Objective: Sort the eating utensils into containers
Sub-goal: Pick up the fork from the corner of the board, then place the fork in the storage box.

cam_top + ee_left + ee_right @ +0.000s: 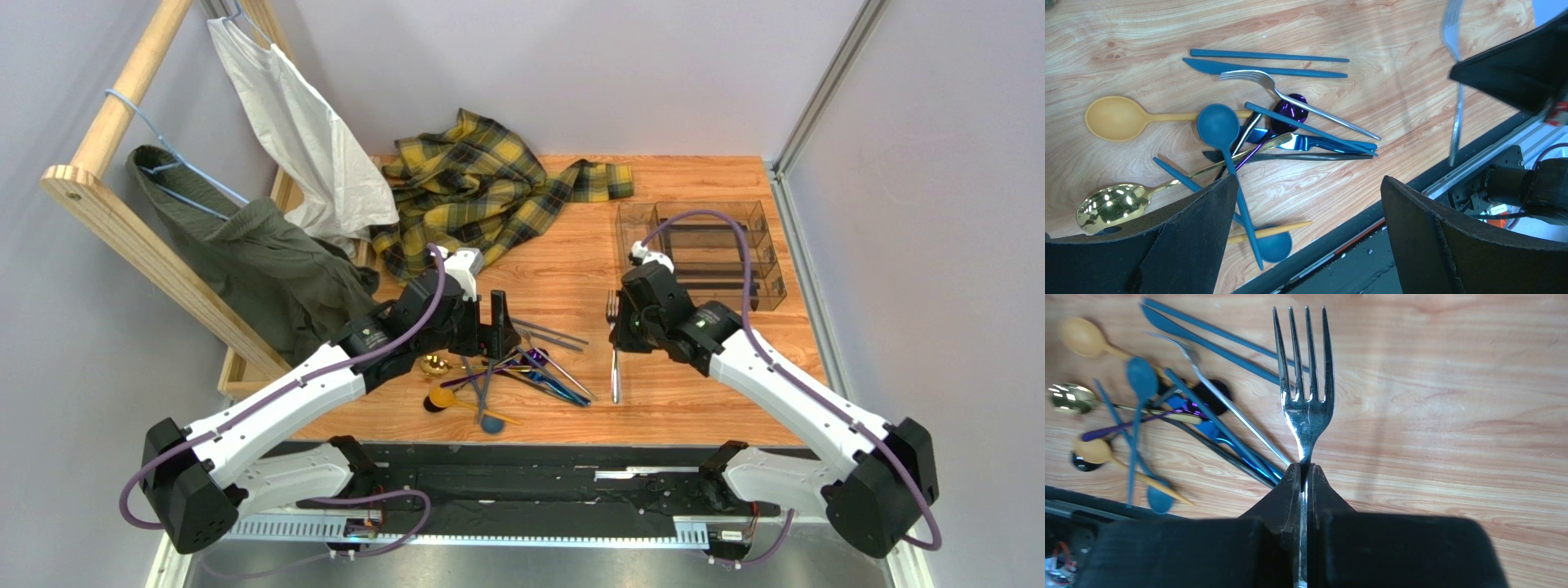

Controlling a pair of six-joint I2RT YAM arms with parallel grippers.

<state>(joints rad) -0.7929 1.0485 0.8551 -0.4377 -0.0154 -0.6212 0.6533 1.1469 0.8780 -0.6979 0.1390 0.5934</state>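
**Setting.** Grey-walled booth with a light wooden tabletop (pixel 577 233). A wooden garment rack (pixel 123 208) stands at nine o'clock and a yellow plaid cloth (pixel 472 184) lies at twelve.

**Item 1.** Slim silver metal fork (pixel 1304 386), clamped at its neck by the right gripper (pixel 1303 478), tines pointing ahead. I cannot tell whether it hangs clear of the wood.

**Item 2.** Clear compartmented plastic tray (pixel 705 251), near and at two o'clock from that gripper.

**Item 3.** Tangled heap of coloured cutlery (pixel 503 374), at nine o'clock from the fork. The left gripper (pixel 1309 226) hovers above it, fingers wide apart and holding nothing.

**Handling.** The step looks like carrying the fork to the tray. It is best turned parallel to a long compartment, kept level, and lowered inside the walls before release. The trailing handle could catch the rim.

**Views.** Only the overhead view shows the tray. The right wrist view best shows the pinch point. The left wrist view shows the heap's overlaps most plainly:
- a second silver fork (pixel 1250 76) crosses a purple iridescent spoon (pixel 1287 116);
- a teal spoon (pixel 1220 125) crosses a shiny gold spoon (pixel 1106 205).
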